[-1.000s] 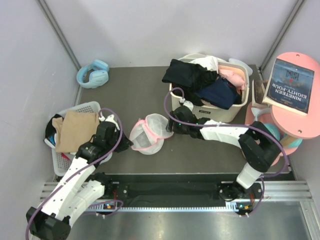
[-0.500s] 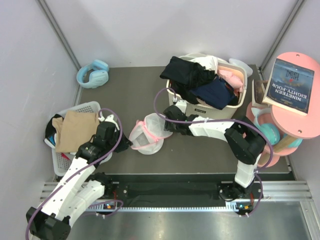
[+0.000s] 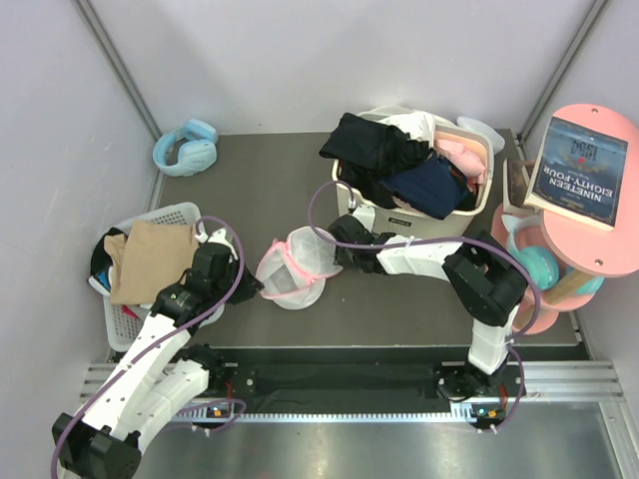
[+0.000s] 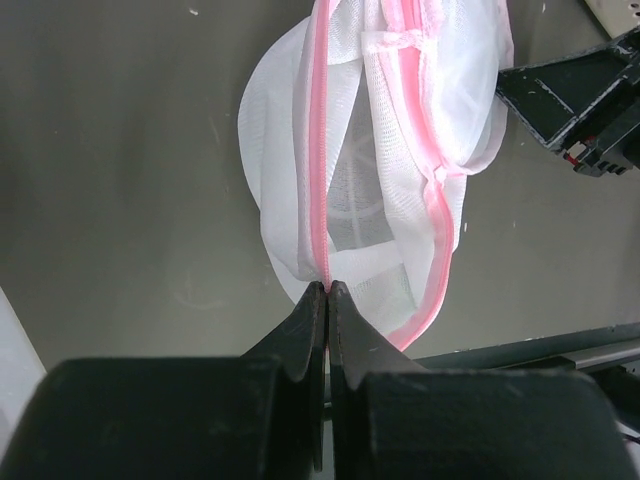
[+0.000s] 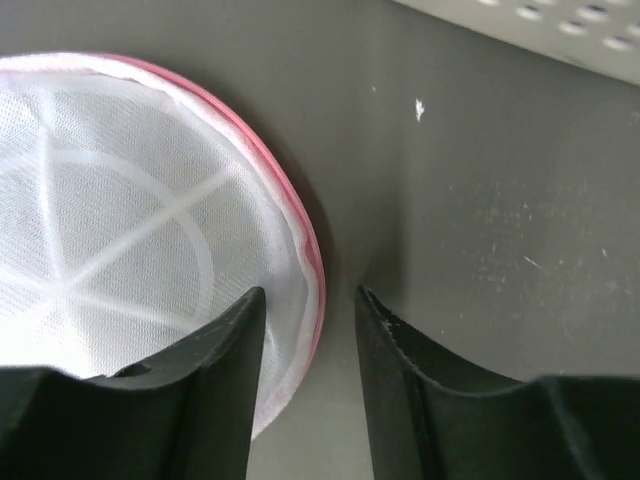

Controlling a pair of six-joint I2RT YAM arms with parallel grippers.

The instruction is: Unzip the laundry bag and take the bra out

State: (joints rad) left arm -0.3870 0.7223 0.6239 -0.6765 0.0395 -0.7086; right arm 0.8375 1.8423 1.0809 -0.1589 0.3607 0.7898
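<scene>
**Left wrist view: bag pinched at 1 end, straddled at the other**

Left wrist view has the left gripper (image 4: 327,289) with its fingertips pressed together on the near end of the pink zipper trim (image 4: 318,180). That trim belongs to the small round dome-shaped laundry bag of translucent white mesh (image 3: 296,267). From the pinch, the trim runs straight away from the fingers, so the bag's long axis points at the other arm.

Seen from above, the bag lies on the dark grey table (image 3: 250,190), close to its near edge and a little left of the middle. It stretches left to right between the 2 arms, with 1 gripper at each end.

The right gripper (image 5: 310,296) is at the bag's right end with its fingers spread. One finger hangs over the mesh and the other over bare table. The pink rim passes between them, and neither finger appears to press it.

The coming move seems to turn on that rim sitting square in the gap. The right fingers need only come together to anchor the bag against a pull along the trim.

No dark fabric shows through the mesh, so the bra may not be inside, though the mesh blurs things. A black soft garment (image 3: 371,146) hangs over the left rim of the cream rectangular plastic basket (image 3: 449,228) toward the table's far edge.
</scene>
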